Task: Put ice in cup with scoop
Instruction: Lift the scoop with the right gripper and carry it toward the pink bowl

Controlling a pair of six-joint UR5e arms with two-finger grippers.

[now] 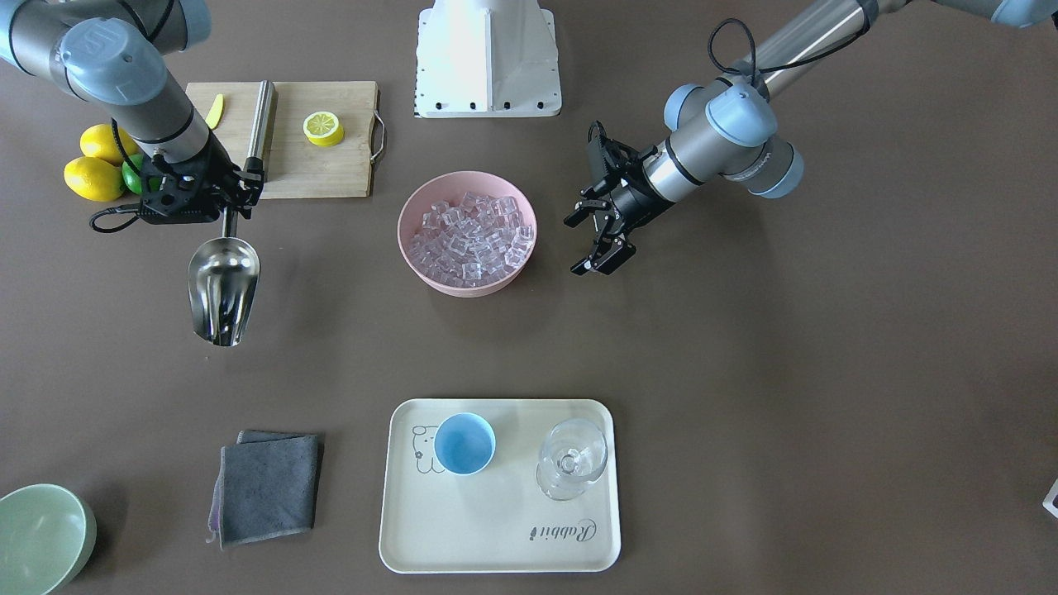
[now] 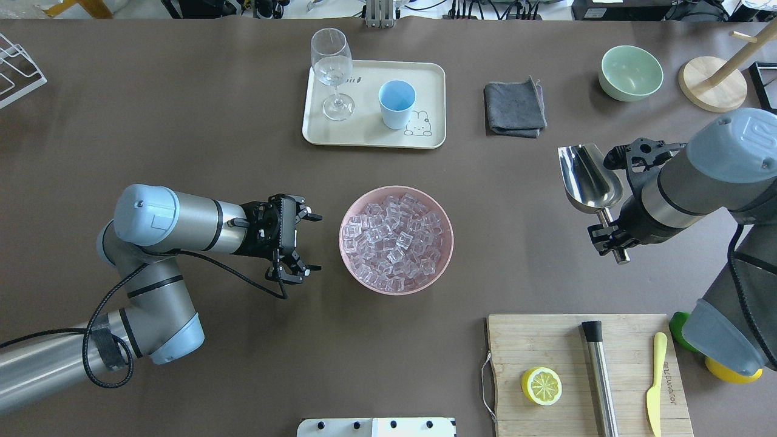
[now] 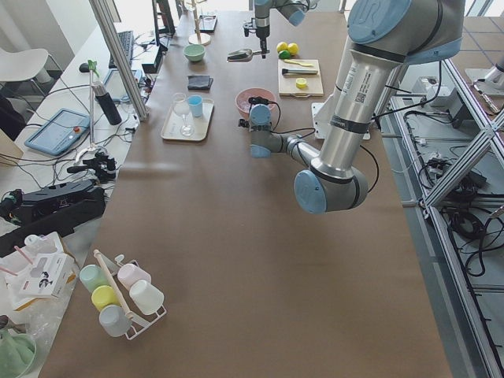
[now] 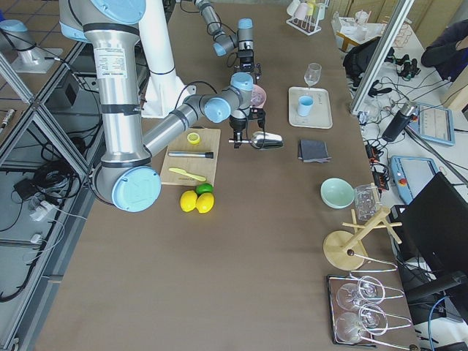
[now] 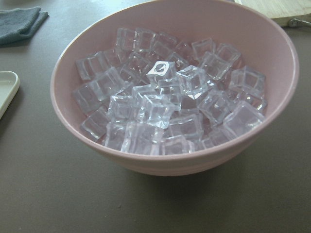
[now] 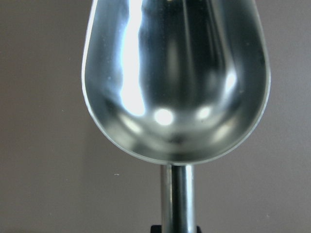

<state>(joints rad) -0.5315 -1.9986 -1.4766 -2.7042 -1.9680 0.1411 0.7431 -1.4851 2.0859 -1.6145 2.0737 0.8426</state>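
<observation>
Aloft, empty scoop (image 1: 223,285) in right gripper (image 1: 230,207)

We are seeing the scoop (image 6: 176,77) cropped by the top edge of the right wrist view, its handle running off the bottom. The right arm (image 1: 157,116) is covering most of the lime (image 1: 131,175), and the front view's corner is cutting off the green bowl (image 1: 41,537).

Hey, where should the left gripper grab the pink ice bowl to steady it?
Probably the rim of the pink bowl nearest the open left gripper, from above, one finger each side: the wall is thin and the ice sits below it.
</observation>
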